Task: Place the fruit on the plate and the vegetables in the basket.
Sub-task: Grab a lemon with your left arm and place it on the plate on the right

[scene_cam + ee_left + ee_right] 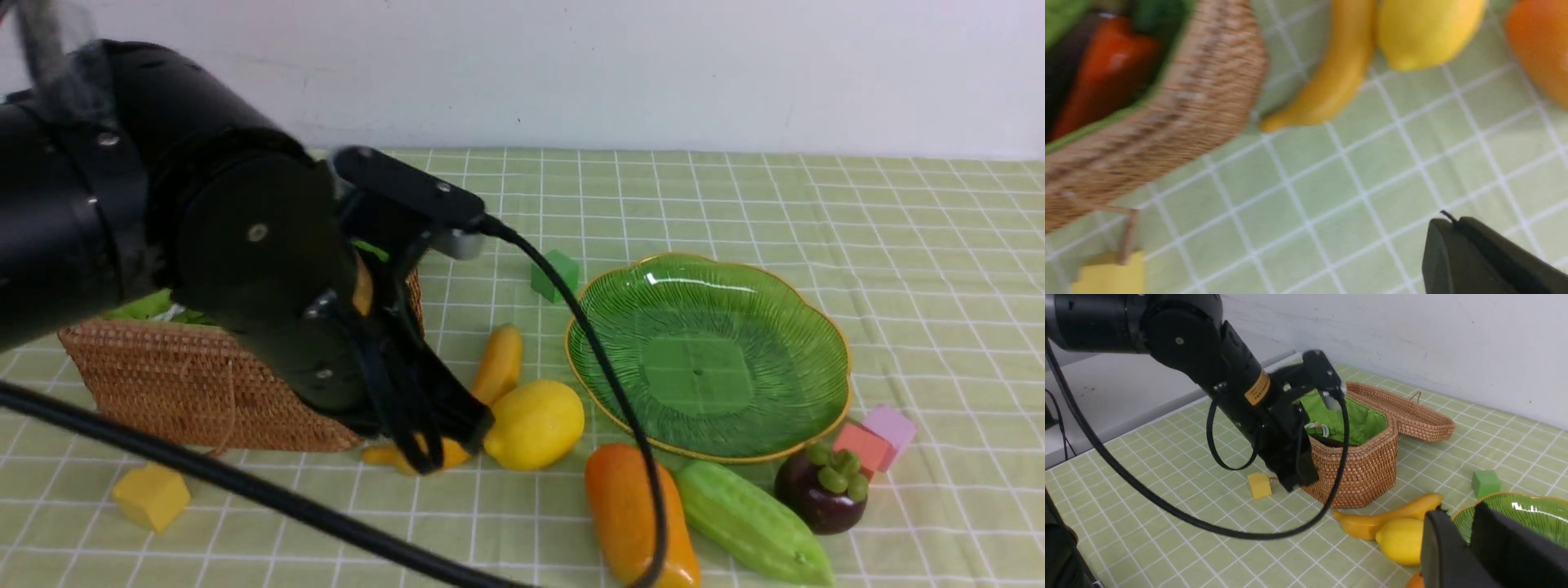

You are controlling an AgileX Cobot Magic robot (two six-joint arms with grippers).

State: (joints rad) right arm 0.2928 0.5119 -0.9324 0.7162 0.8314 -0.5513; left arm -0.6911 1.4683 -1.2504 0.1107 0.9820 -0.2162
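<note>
The left tool (pixel 429 457) hung with its jaws pressed together and nothing between them, tips pointing down at the bench (pixel 898 229). From its own wrist view it stood over bare checked cloth, clear of everything. Just beside it on the left stood the basket (pixel 188 384), lid open, with the red pepper lying inside on the green lining. Just ahead of the tool lay the banana (pixel 498 363), and the lemon (pixel 535 425) touched the banana's right side. Farther right of the tool were the mango (pixel 633 514) and the gourd (pixel 747 523), side by side. Past them stood the mangosteen (pixel 820 490), just outside the plate (pixel 710 359), which held nothing. The right tool (pixel 1472 539) showed only a narrow slit between its tips; they were slightly apart.
</note>
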